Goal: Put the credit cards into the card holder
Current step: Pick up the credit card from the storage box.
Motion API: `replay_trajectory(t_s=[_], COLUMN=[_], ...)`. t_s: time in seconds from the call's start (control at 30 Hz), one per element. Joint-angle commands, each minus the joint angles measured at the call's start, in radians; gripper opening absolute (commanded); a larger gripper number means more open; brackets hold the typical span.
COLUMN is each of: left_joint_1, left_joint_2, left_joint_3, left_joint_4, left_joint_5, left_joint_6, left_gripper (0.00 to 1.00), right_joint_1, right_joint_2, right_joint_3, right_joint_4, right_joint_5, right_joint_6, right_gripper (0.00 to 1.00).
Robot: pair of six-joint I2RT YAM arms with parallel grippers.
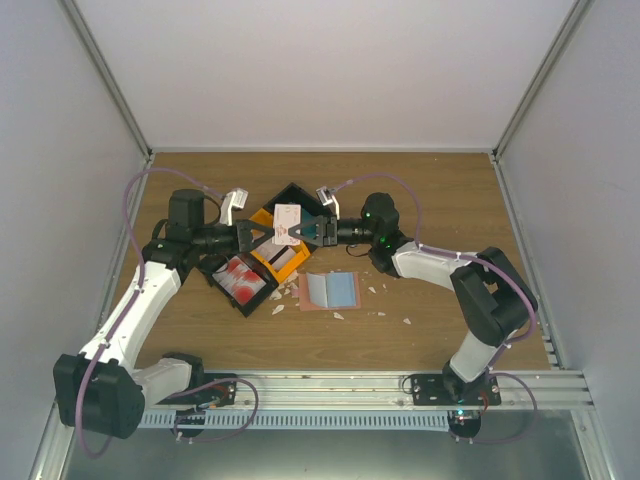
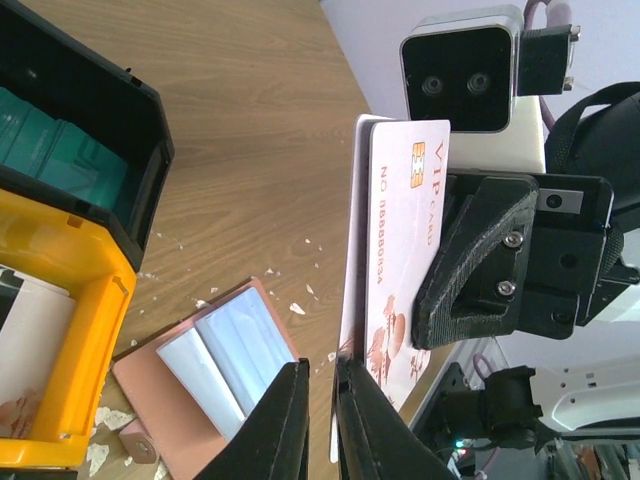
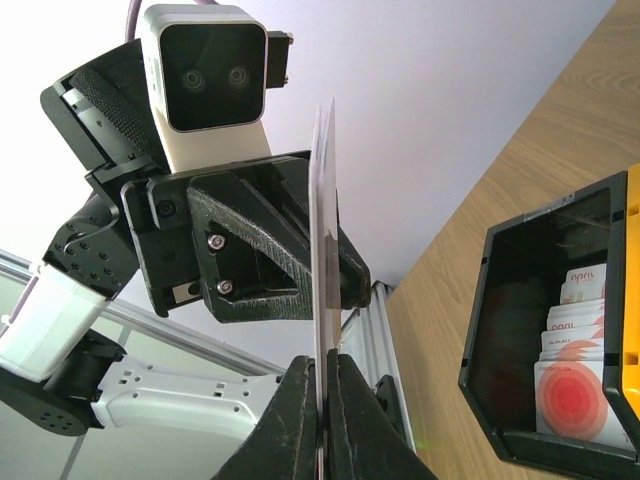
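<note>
A white credit card (image 1: pixel 287 223) with red marks hangs upright in the air above the tray, between both grippers. My right gripper (image 1: pixel 302 232) is shut on its edge, seen in the right wrist view (image 3: pixel 322 360). My left gripper (image 1: pixel 267 236) faces it. Its jaws stand slightly apart around the opposite edge (image 2: pixel 322 362), with the card (image 2: pixel 405 240) against one finger. A second thin card seems to lie behind it. The card holder (image 1: pixel 330 291) lies open and flat on the table, salmon with light-blue inside; it also shows in the left wrist view (image 2: pixel 215 370).
The black-and-orange compartment tray (image 1: pixel 262 262) sits under the grippers. More cards with red marks (image 1: pixel 240 278) stand in its black bin (image 3: pixel 480 330). Small white paper scraps (image 1: pixel 374 290) lie around the card holder. The enclosure walls stand close on both sides.
</note>
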Motion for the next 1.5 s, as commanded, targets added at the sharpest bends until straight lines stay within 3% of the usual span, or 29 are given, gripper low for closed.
replay_trajectory(t_s=[0.0,0.23,0.8,0.93,1.1,1.47], left_joint_1=[0.006,0.006,0.005,0.007,0.01,0.053], left_joint_2=[0.014,0.054,0.067,0.066,0.054,0.035], left_joint_3=[0.002,-0.021,-0.06,-0.044,-0.026,0.006], left_joint_4=[0.011,0.048,0.308,0.252,0.237,0.191], left_joint_5=[0.032,0.19,0.437,0.409,0.378,0.343], left_joint_6=[0.02,0.013,-0.258,-0.223,-0.234,-0.237], left_gripper=[0.13,0.24,0.19,0.01,0.0,0.0], right_joint_1=[-0.002,0.004,0.002,-0.009,-0.048,-0.096], right_joint_2=[-0.033,-0.024,-0.013,-0.017,-0.026,-0.06], right_joint_3=[-0.002,0.008,-0.002,-0.015,-0.047,-0.103], right_joint_4=[0.05,0.071,0.109,0.099,0.073,0.081], right_joint_5=[-0.052,-0.084,-0.106,-0.092,-0.078,-0.069], right_joint_6=[-0.004,0.014,0.062,0.065,0.043,0.046], right_gripper=[0.0,0.01,0.03,0.05,0.12,0.07])
